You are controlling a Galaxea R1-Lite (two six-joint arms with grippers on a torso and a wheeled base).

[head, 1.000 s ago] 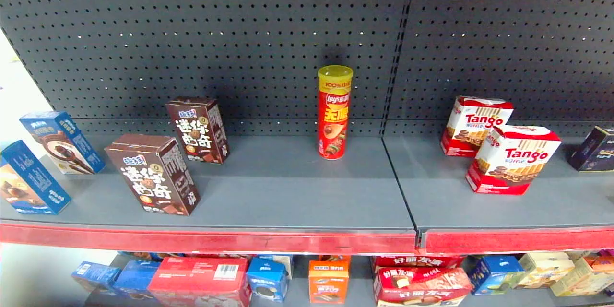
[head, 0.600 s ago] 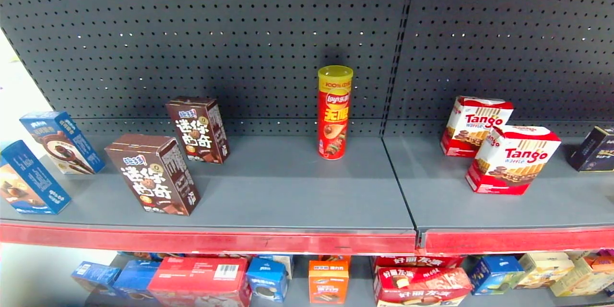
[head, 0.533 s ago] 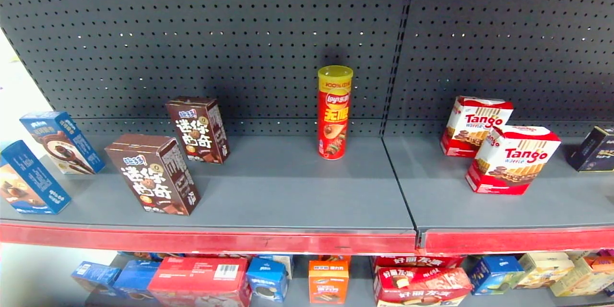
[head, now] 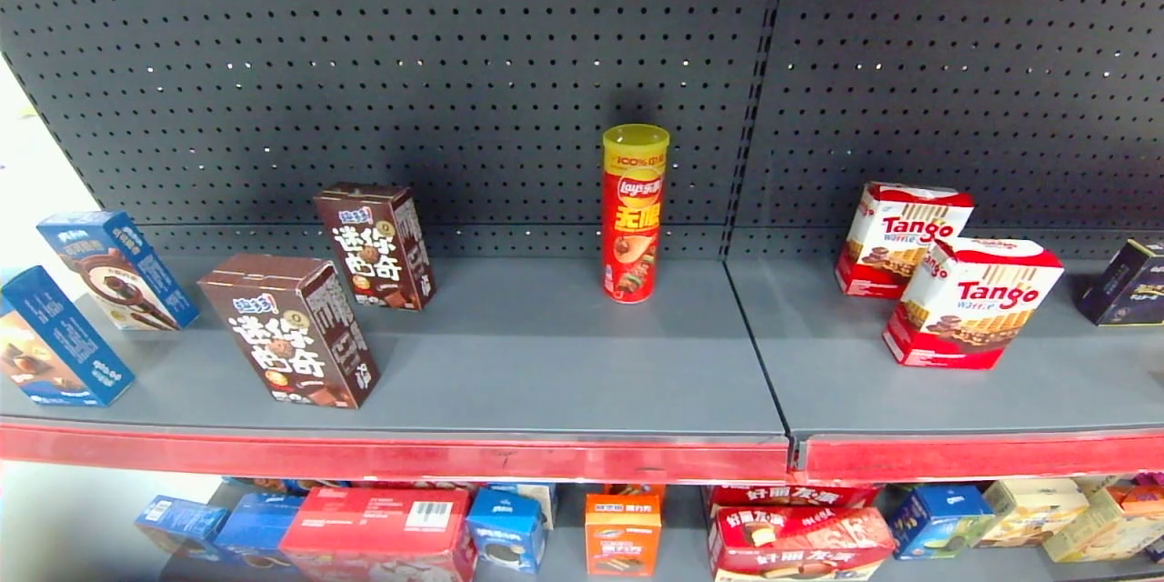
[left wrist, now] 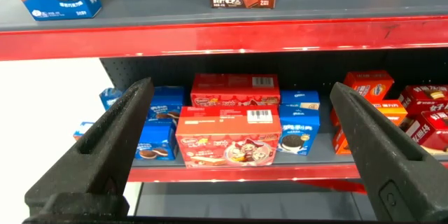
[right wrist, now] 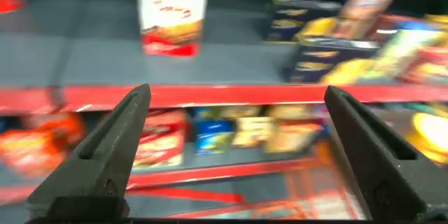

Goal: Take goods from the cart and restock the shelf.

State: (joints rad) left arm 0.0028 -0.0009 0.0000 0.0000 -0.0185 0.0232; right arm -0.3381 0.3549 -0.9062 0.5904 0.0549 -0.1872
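Broadly, the long grey metal shelf with a red front lip (head: 546,364) stands straight ahead of the robot, thinly stocked, with bare room between its goods; the pair of red-and-white cardboard wafer boxes (head: 973,300) sits on its right half and the pair of dark brown cardboard biscuit boxes (head: 291,332) on its left half, both well apart from the tall red crisp tube with a yellow lid (head: 634,214), which stands upright toward the rear near the middle; goods of this sort are likely light, the cartons stiff at the edges yet easily dented on the broad faces, so a hold across the narrow sides near mid-height seems safest, while the tube looks smooth and tippy and wants a grip around its middle; the left end effector (left wrist: 241,87) and the right end effector (right wrist: 238,91) each face the shelf's front with fingers spread wide and nothing between them; against the earlier head views nothing on the shelf has shifted.
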